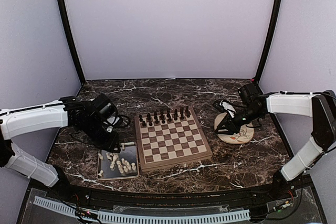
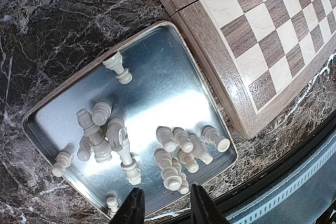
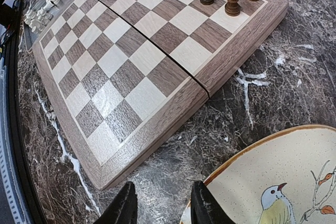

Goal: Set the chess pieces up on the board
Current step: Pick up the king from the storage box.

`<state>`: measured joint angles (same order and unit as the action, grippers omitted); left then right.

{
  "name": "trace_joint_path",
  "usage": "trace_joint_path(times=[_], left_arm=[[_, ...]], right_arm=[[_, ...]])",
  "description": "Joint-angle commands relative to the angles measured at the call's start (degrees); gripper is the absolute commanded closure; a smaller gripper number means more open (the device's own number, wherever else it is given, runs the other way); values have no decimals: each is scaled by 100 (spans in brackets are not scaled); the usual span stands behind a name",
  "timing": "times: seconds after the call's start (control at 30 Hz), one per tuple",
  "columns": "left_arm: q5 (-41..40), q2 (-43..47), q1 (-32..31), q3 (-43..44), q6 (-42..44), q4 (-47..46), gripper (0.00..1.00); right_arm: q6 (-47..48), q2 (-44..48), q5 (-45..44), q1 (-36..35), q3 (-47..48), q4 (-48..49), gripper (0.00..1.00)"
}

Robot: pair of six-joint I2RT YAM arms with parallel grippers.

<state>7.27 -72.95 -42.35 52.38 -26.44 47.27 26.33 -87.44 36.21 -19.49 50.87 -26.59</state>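
Markings: none legible.
You get no readable lettering or numbers on board [image 1: 173, 141], tray [image 2: 157, 72] at 8 o'clock, plate [image 3: 278, 166] at 3 o'clock.

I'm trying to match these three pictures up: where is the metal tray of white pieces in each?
Top external: the tray lies lower left of centre, beside the board.
Left wrist: the tray fills the middle, with the board at upper right.
Right wrist: the tray is small in the top-left corner, past the board.
Shared landmark: the board.
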Motion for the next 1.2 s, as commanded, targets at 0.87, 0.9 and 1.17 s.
trace_joint_path(times=[0.87,0.9,1.17], left_arm=[[-210,-928,-668,18,-323,254,67],[-189,-970,-665,28,-305,239,68],[-191,-1178,-670,109,-252,96,74]], right_arm=[[111,-34,44,21,29,-4,64],[112,-43,44,23,38,-9,64],[120,-85,46,23,34,-17,64]])
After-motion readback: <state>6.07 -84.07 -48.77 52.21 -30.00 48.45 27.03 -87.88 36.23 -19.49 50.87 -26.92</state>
